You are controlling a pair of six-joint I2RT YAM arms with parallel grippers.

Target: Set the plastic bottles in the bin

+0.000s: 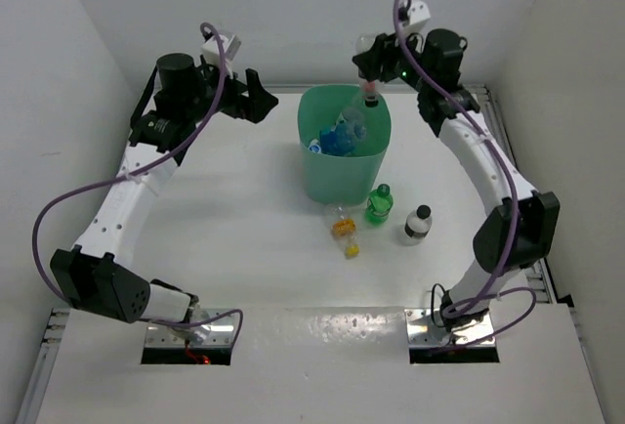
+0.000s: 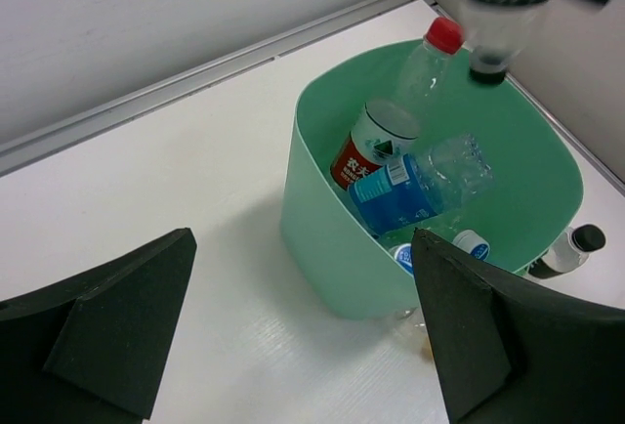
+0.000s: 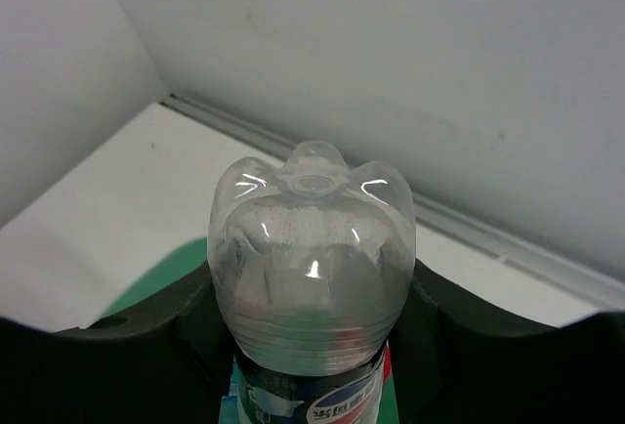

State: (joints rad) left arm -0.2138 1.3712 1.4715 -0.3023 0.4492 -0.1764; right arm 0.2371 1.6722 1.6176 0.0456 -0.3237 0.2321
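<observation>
Bin (image 2: 322, 238) holds plastic bottles (image 2: 395, 194) — right end effector (image 3: 312, 338) grips another bottle (image 3: 312, 248) above.

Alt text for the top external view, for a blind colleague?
The right gripper holds a clear bottle above the mint-green bin, which has several bottles inside. A green bottle, a black-capped bottle and a yellow-capped bottle are on the table in front of the bin; the left gripper is open.

Left fingers (image 2: 107, 336) spread, right fingers (image 3: 137, 365) clamped
</observation>
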